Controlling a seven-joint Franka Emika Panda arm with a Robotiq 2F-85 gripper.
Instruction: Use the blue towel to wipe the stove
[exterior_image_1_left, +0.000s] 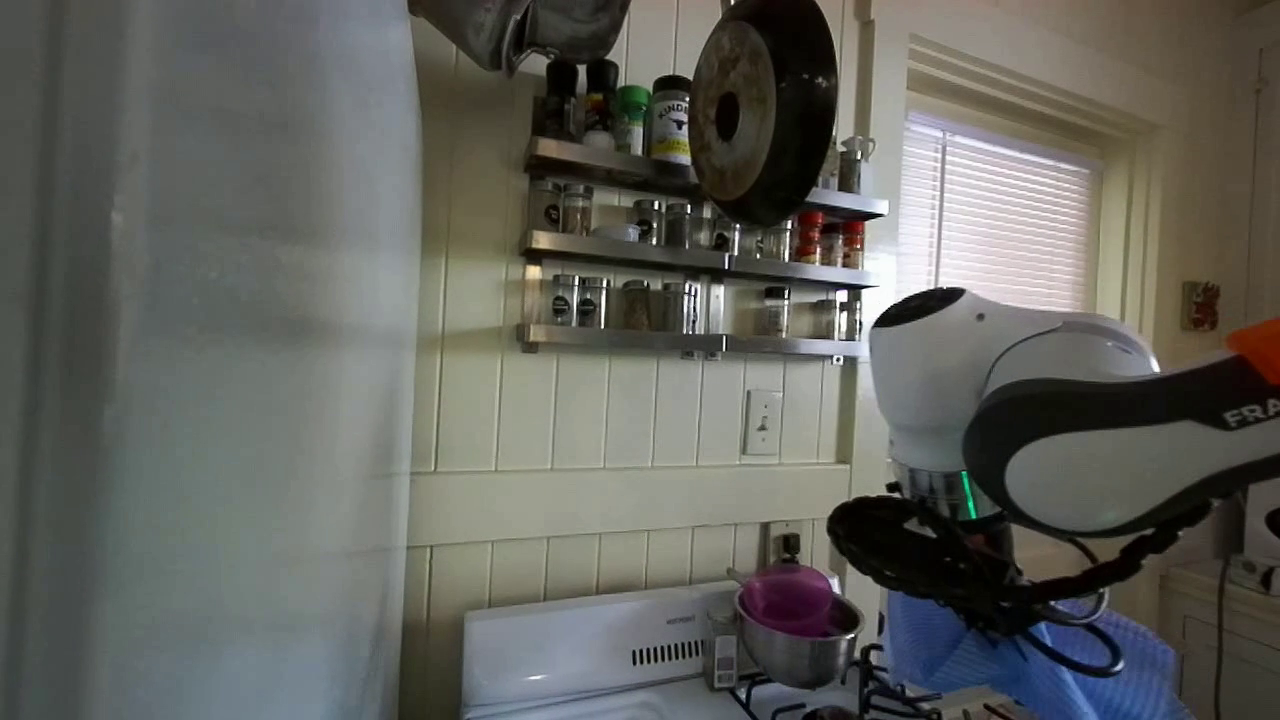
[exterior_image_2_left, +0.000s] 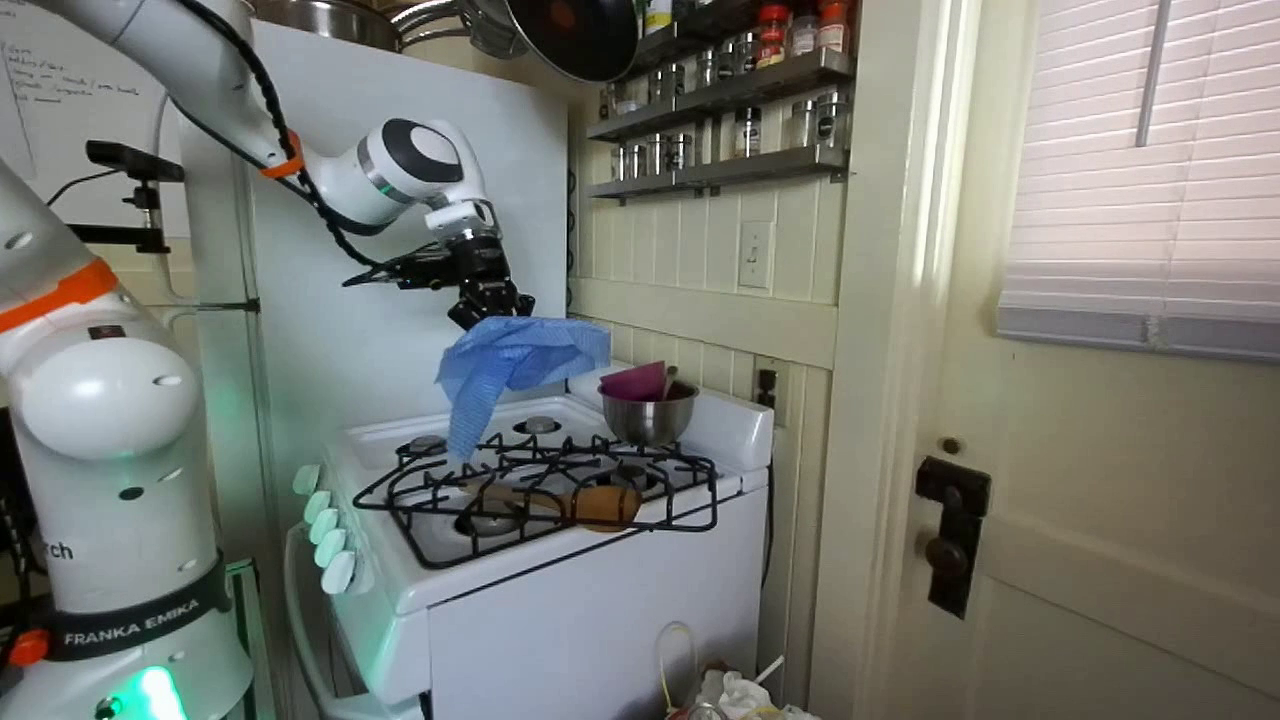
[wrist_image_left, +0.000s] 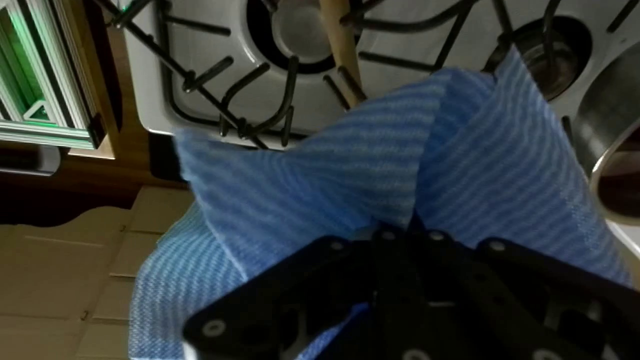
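Clamped tight on a bunched fold of the blue towel (exterior_image_2_left: 520, 350) with the black fingers (wrist_image_left: 392, 272), aimed downward in an exterior view. Held above the white stove (exterior_image_2_left: 600, 600), draped in loose folds to either side, down to a low corner over the dark wire grates (wrist_image_left: 189, 80); cannot tell whether touching them. In the wrist view, spread partly across the stovetop and partly past the stove's side edge. Among the grate bars, a wooden utensil (exterior_image_2_left: 605, 505), with the wide end near the side edge away from the white fridge (exterior_image_2_left: 320, 360). On that same side, near the rear corner and just in front of the white back panel (exterior_image_1_left: 570, 655), a steel bowl (exterior_image_2_left: 650, 425) with a purple-pink bowl (exterior_image_1_left: 788, 600) tilted inside. Up on the wall (exterior_image_1_left: 625, 430), rows of spice jars (exterior_image_1_left: 592, 302) on metal shelves (exterior_image_1_left: 625, 338); partly in front of these in an exterior view, a hanging dark frying pan (exterior_image_1_left: 765, 110).
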